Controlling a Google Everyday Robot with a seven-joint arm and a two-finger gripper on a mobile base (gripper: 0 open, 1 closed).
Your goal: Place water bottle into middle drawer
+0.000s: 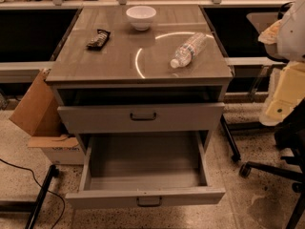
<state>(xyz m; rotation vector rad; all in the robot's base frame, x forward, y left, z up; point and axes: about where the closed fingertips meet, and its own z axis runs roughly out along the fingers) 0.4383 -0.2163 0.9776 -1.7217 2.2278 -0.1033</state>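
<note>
Water bottle (188, 49) lies on its side on the cabinet top (95, 63), toward the right front part of that surface, with its white cap pointing to the front left and its base toward the back right corner. It is clear and ribbed with a pale label band around the middle, and nothing touches it. A thin bright arc of reflected light (138, 63) curves across the top just left of the cap. A white bowl (141, 17) stands upright near the back edge, well apart from the bottle, and a dark snack packet (98, 38) lies toward the left side. Below the top, an upper drawer (95, 119) with a dark handle (143, 116) stands slightly forward, leaving a dark gap above its front. Under it the open drawer (95, 197) is pulled far out, its grey floor and side walls in plain sight, with a small handle (149, 201) on its front. A cardboard box (33, 104) leans beside the cabinet on the left, a black cable (19, 168) runs over the speckled floor, and an office chair (267, 168) stands at the right with the yellow (286, 94) gripper above it. The gripper appears at the right edge of the camera view, but I cannot tell how its fingers stand.
</note>
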